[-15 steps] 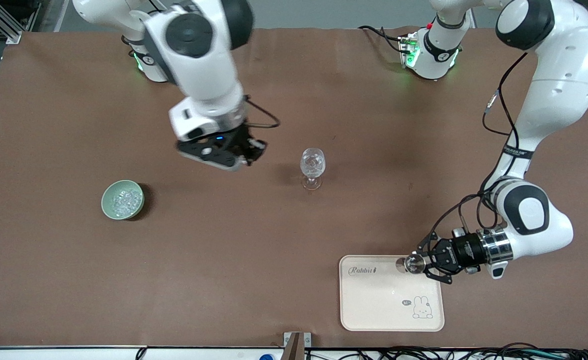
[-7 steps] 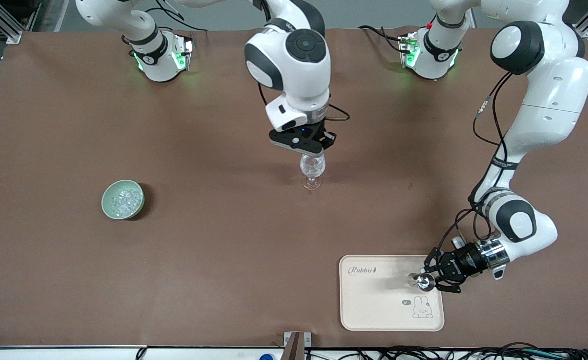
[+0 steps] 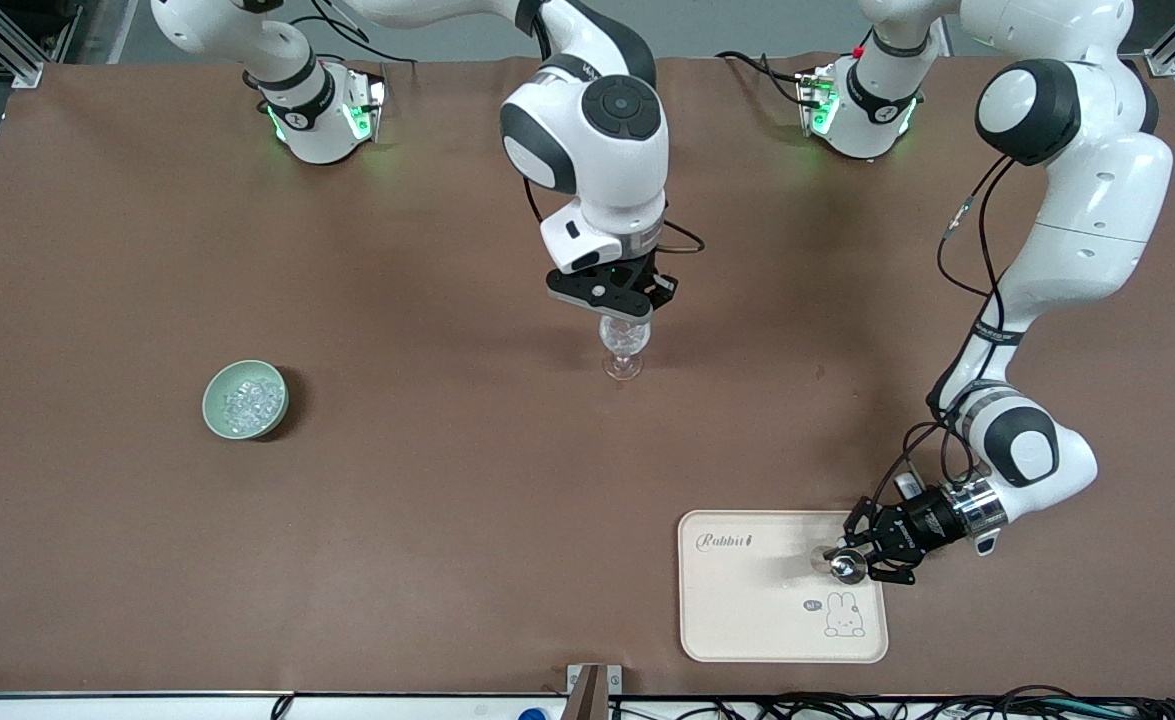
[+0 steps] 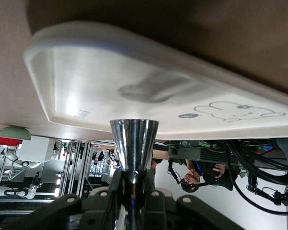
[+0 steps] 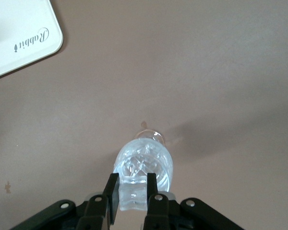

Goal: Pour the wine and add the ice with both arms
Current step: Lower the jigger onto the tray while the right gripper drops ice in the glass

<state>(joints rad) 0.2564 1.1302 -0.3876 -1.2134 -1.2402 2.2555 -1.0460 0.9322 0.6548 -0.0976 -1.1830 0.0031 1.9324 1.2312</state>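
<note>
Ice (image 5: pixel 133 196), one clear whitish lump, sits pinched between the fingers of the right end effector (image 3: pixel 615 305), which hangs straight down over the wine glass (image 3: pixel 624 345) in the middle of the table (image 3: pixel 447 500). The right wrist view shows the two black fingers (image 5: pixel 111 191) closed on the lump just above the glass's mouth. The glass is a small clear stemmed one, its cup already heaped with glistening ice lumps.

Over at the left arm's end of the table, the left end effector (image 3: pixel 852 560) is clamped on a shiny metal jigger (image 3: pixel 845 566), an hourglass-shaped cup with a narrow waist. In the left wrist view the fingers grip it at the waist (image 4: pixel 133 175). It is held low over the cream-coloured tray (image 3: pixel 747 620); I cannot tell whether it touches the tray. The tray is a smooth rounded rectangle with a raised rim, printed with the word "Rabbit" and a little bunny drawing, and it lies nearer to the front camera than the glass.

More ice (image 3: pixel 247 400) fills a small pale green bowl (image 3: pixel 215 412), round and glossy, well apart from the glass toward the right arm's end of the table. The table is covered in a matte brown sheet.
</note>
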